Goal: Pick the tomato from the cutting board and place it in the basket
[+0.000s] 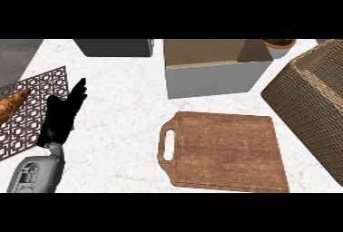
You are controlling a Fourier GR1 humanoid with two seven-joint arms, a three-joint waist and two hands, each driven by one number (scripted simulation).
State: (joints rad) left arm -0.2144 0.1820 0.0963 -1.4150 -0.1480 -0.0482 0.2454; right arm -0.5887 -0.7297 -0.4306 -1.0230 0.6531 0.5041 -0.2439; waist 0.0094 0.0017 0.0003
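Observation:
The wooden cutting board [224,152] lies at the centre right of the counter, its handle slot toward the left; nothing rests on it. No tomato shows anywhere in the head view. A woven wicker basket [311,97] fills the right edge, only its outer wall and rim in view. My left hand [61,115] stands at the left with straight fingers pointing up, holding nothing. My right hand is out of the picture.
A grey open box [214,68] with a tan inside stands behind the board. A dark container [114,46] sits at the back. A brown lattice trivet [26,113] with a croissant [12,106] lies at the left edge. A potted plant [280,45] is at the back right.

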